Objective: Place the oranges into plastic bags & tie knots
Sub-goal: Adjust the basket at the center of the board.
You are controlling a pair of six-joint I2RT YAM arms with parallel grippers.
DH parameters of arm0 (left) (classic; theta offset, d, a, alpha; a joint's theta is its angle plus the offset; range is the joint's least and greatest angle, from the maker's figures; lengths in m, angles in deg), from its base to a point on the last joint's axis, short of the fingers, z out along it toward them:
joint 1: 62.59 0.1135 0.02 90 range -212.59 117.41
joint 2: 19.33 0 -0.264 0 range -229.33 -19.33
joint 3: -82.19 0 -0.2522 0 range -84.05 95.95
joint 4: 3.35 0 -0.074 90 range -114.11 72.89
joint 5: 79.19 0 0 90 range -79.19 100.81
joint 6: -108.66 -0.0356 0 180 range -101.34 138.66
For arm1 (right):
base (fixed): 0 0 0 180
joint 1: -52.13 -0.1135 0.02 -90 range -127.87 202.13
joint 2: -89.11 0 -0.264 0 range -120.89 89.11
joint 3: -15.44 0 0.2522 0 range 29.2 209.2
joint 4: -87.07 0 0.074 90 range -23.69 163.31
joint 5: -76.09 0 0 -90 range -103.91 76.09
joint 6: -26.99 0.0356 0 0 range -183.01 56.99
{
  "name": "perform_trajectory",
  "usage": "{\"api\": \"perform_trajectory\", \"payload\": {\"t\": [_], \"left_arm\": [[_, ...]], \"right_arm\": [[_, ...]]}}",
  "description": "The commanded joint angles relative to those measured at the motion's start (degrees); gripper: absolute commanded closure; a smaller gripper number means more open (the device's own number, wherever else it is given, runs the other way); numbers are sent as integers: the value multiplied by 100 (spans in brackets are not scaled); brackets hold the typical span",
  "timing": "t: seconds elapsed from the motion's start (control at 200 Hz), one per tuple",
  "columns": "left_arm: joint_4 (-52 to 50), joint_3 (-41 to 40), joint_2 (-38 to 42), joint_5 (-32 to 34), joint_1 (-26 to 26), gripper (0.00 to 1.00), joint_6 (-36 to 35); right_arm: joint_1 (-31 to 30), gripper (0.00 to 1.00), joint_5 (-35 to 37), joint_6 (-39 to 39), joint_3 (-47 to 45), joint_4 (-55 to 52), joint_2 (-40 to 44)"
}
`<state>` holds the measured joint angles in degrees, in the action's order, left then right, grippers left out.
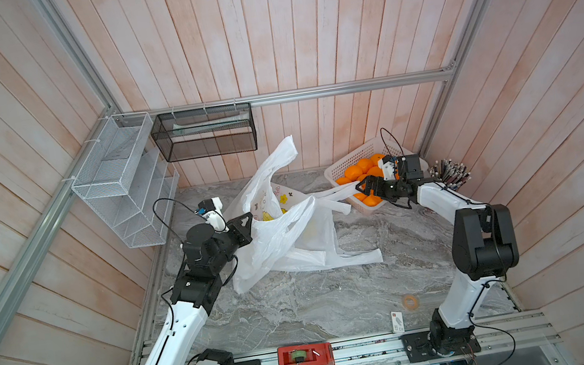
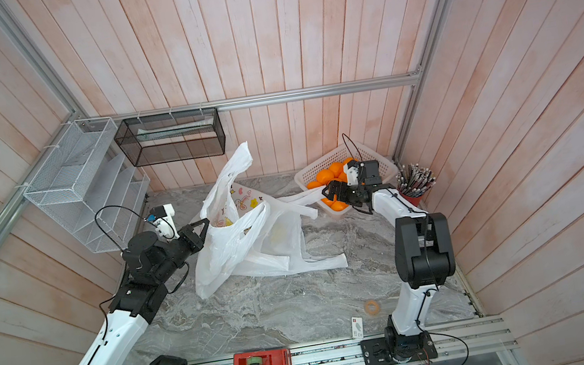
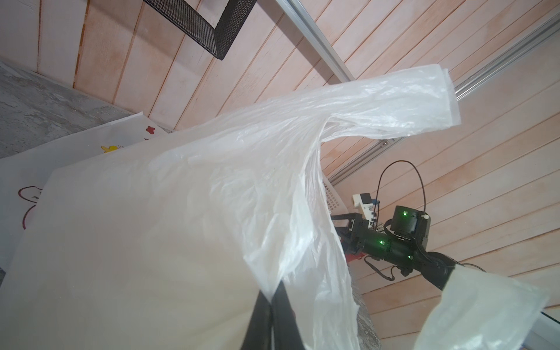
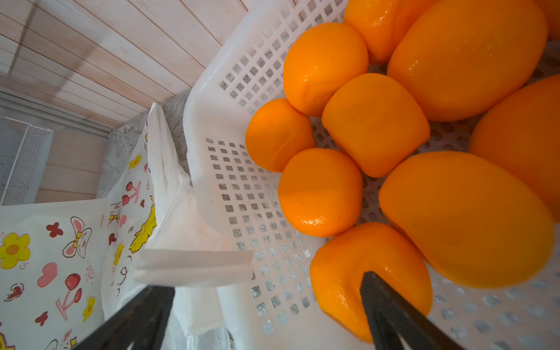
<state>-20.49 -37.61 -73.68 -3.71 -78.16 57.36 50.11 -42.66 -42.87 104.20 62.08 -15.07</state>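
Right claw (image 1: 368, 188) — jaws wide apart, empty — poised just over glossy round oranges (image 4: 375, 124) in white perforated plastic basket (image 4: 242, 181). Left claw (image 1: 245, 223) — clamped on thin translucent white plastic bag (image 1: 274, 232).

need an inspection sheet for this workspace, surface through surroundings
surface: grey marbled tabletop; no spills seen
job's things: oranges piled in the white perforated basket at back right; one plastic bag lifted, other bags lying flat; no knots seen
clutter: red tape dispenser, tape ring, card, cup of pens
grippers: left gripper shut on the lifted bag's edge; right gripper open over the basket's front rim
cables: black cable loop at each wrist camera; no snag seen
surroundings: pink plank walls, white wire rack, black mesh shelf
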Motion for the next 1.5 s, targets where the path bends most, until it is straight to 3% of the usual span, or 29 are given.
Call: {"api": "perform_trajectory", "payload": {"t": [0.0,0.185,0.63,1.295,1.495], "left_arm": [[130,208,-75,2,45,100,-63],[59,261,-141,51,41,100,-148],[-90,401,-296,68,81,100,-267],[-263,415,-439,-13,90,100,-595],[-275,411,-455,46,89,100,-666]], "right_arm": [[16,2,181,-215,11,-720,-177],[163,2,254,-451,-196,-1246,-137],[544,2,514,-505,-1479,-1147,977],[621,2,425,-599,-362,-1583,1414],[365,8,834,-561,264,-1724,867]]}}
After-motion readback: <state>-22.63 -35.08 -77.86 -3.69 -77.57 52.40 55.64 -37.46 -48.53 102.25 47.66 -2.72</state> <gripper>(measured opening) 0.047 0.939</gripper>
